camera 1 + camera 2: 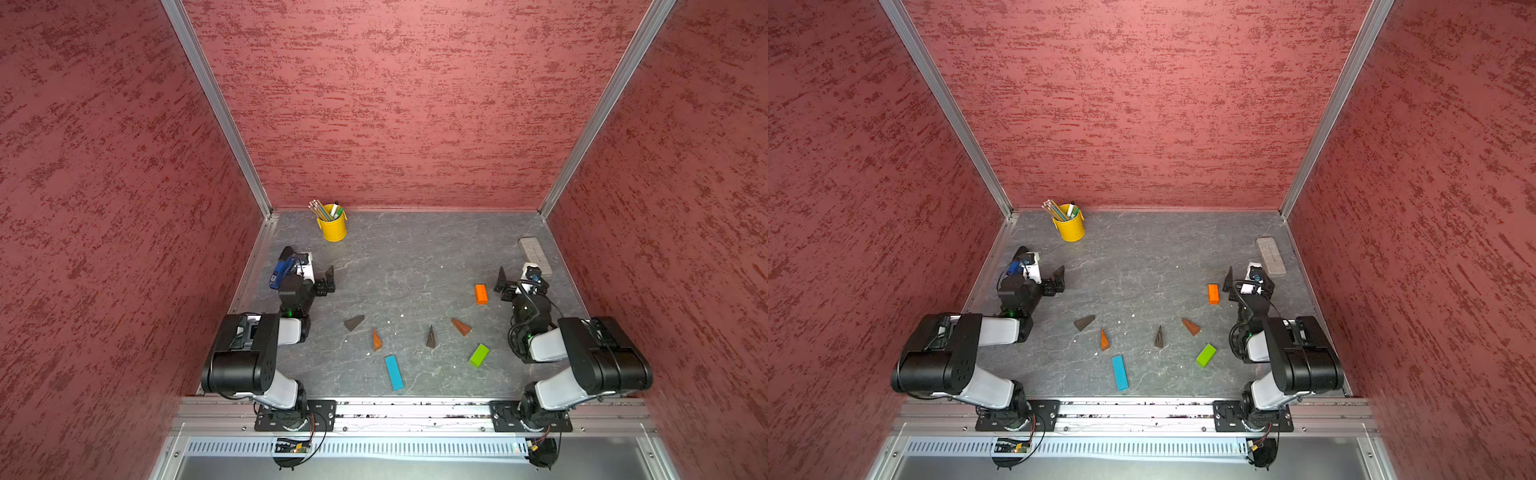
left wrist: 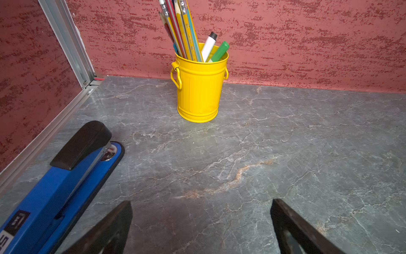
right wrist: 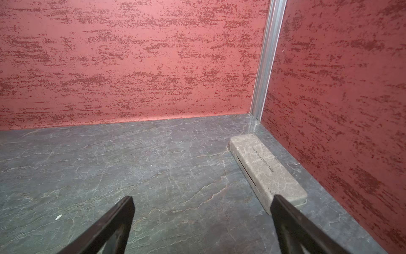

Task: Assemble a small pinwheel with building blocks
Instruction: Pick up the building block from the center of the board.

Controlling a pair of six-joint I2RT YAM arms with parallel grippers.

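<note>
Blocks (image 1: 481, 294) lie loose on the bench (image 1: 407, 266), none joined. Left hand (image 2: 201, 201) and right hand (image 3: 203, 196) gape empty, seemingly parked clear.

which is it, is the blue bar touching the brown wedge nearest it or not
Apart. In both top views a strip of bare table shows between the blue bar and the nearest brown wedge.

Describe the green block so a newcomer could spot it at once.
On the grey marbled table, look toward the edge where the arms are mounted, beside the right arm. The green block lies flat there, touching nothing. It is the only green block: the nearest brown wedge is triangular, the orange block sits farther back, the blue bar is longer.
</note>
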